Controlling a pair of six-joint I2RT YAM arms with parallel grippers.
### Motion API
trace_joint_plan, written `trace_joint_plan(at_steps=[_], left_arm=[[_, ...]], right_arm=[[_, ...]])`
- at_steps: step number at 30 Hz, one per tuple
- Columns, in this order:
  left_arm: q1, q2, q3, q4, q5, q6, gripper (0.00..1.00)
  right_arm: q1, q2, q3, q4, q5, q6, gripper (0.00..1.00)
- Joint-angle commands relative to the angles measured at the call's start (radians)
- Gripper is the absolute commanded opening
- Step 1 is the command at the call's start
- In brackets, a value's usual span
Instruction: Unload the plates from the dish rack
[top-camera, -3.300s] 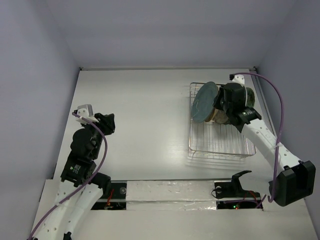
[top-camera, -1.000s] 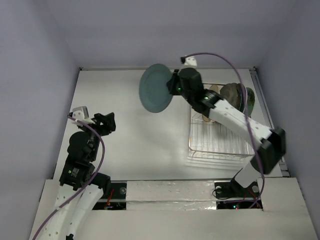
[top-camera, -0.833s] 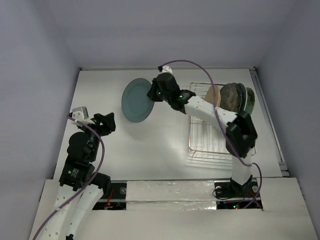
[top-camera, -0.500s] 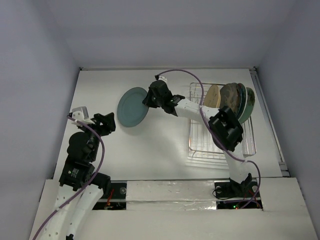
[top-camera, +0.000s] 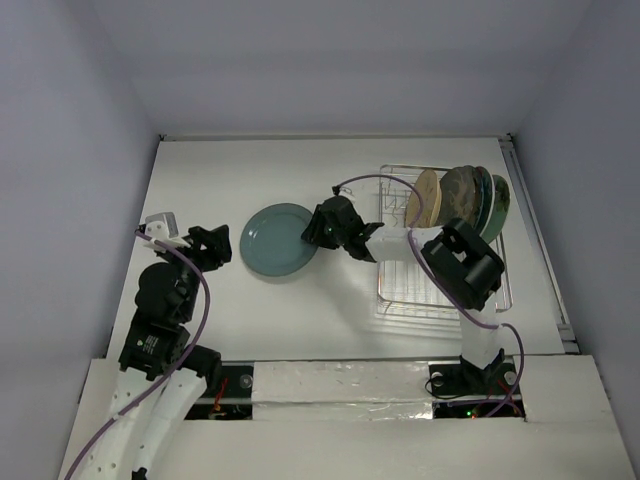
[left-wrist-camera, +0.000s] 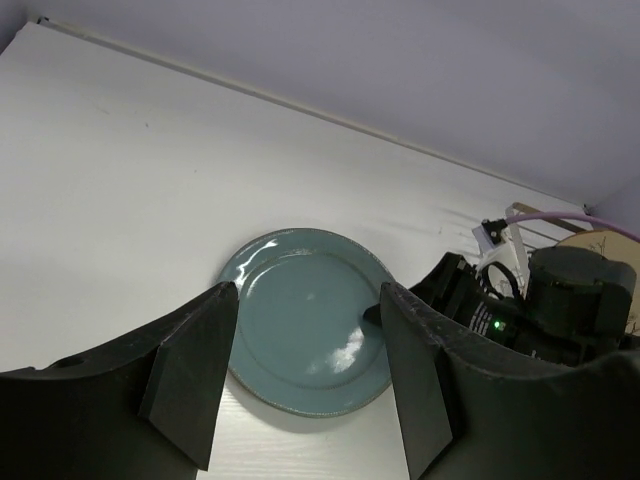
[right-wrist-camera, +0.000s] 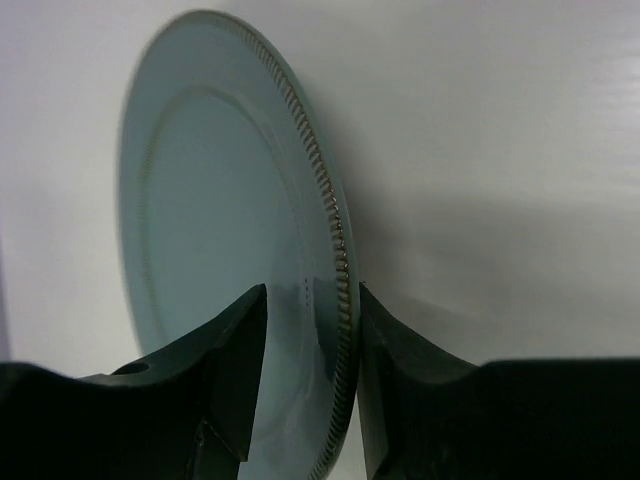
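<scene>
— So, where's the teal plate (top-camera: 280, 238)?
— My right gripper (right-wrist-camera: 308, 310) pinches its rim; it lies about flat, low at the table (top-camera: 200, 180). Behind that gripper sits the rack (top-camera: 440, 290), other plates (top-camera: 462, 195) upright inside. My left gripper (left-wrist-camera: 305, 295) gapes wide, plate just ahead.

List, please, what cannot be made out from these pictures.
- Racked plates: top view, they stand edge-on and overlap, so number and patterns are unclear.
- Teal plate: top view, right rim under the right gripper; right wrist view, part cut off by the bottom edge.
- Dish rack: top view, near right part behind the right arm's elbow.
</scene>
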Motion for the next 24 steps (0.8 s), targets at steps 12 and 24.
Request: trace_joint_plan(at_steps=[12,24], left_arm=[[0.007,0.015,0.014,0.038,0.003,-0.004,0.56],[0.007,0.011,0.014,0.038,0.003,-0.004,0.42]], right_arm=[[0.01,-0.071,-0.033,0.008,0.07,-0.08,0.72],[0.024,-0.558,-0.031,-0.379,0.445,-0.349,0.0]])
